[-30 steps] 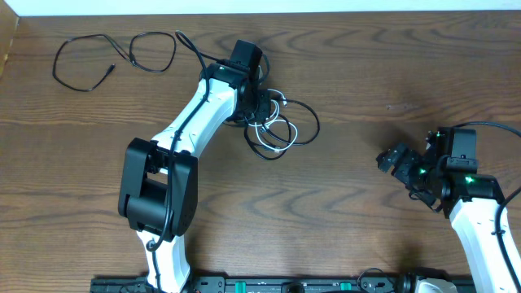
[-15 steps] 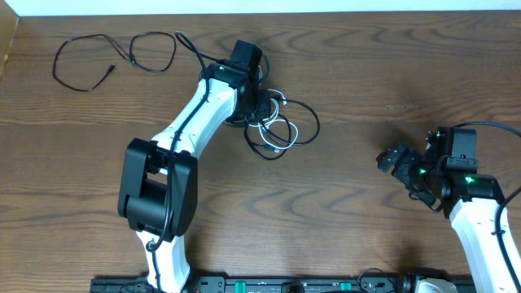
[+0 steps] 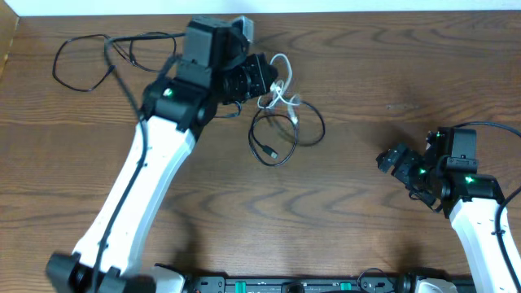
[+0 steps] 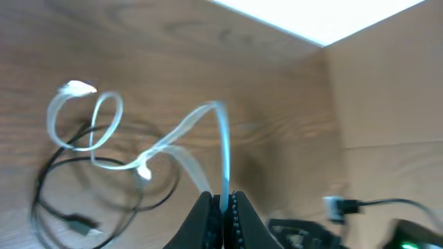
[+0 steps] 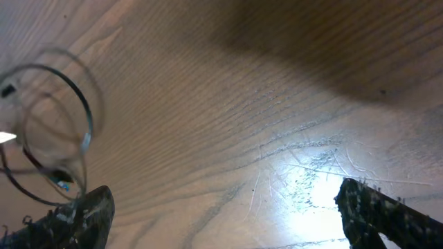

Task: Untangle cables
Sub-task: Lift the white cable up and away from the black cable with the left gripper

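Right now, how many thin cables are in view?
3. A white cable is pinched in the left gripper. A looped black cable lies at centre, below it. A second black cable lies far left, partly hidden behind the left arm.

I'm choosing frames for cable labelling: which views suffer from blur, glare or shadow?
Overhead: mostly sharp, evenly lit, white cable clear. Left wrist: motion blur smears that cable and the table; top edge blown out white. Right wrist: soft, a cable loop blurred at left, bright glare patch on the table lower right, dark shadow upper right.
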You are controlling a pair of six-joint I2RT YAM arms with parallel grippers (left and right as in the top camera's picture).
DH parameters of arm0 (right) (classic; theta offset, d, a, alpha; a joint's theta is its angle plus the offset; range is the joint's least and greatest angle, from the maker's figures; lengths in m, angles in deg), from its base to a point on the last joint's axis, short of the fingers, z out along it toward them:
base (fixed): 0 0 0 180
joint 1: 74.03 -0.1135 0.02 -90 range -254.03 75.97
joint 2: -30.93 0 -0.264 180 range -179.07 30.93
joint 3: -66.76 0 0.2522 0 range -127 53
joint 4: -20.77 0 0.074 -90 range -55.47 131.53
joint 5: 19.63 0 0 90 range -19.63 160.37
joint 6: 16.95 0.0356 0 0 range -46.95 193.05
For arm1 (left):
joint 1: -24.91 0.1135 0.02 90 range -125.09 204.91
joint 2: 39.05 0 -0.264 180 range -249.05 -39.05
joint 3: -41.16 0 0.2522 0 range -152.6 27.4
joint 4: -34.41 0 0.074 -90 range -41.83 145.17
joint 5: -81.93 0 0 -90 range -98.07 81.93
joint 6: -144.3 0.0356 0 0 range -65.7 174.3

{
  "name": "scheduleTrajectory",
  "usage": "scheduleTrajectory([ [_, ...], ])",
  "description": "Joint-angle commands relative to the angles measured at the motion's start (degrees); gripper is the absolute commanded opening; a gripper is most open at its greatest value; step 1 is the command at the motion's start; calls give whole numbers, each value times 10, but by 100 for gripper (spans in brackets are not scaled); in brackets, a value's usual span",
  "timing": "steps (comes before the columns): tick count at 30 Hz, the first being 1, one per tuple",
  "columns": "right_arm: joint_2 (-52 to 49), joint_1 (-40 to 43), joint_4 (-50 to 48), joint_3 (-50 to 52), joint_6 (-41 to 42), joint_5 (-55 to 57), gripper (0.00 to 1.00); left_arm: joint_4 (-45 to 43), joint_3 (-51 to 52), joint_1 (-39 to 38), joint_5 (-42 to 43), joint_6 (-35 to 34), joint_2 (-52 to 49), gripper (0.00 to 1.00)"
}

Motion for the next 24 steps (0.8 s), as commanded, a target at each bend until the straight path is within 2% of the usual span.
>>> scheduleTrajectory([
  [1,6,1,1,-10,-6,4,99,-14,-4,-1,22,-59,42,8],
  [4,6,1,1,-10,-6,4,99,-32,-4,-1,22,-95,65,7],
  [9,6,1,1,-10,-6,4,99,-87,-4,-1,23,-105,100,7],
  [12,6,1,1,-10,-6,4,99,-153,-4,-1,23,-113,123,8],
  [18,6,1,1,-10,-6,4,99,-254,-4,-1,22,-202,161,7],
  [20,6,1,1,-10,-6,4,99,-283,-4,-1,22,-204,169,7],
  [24,6,1,1,-10,-6,4,99,-275,-4,-1,20,-185,171,8],
])
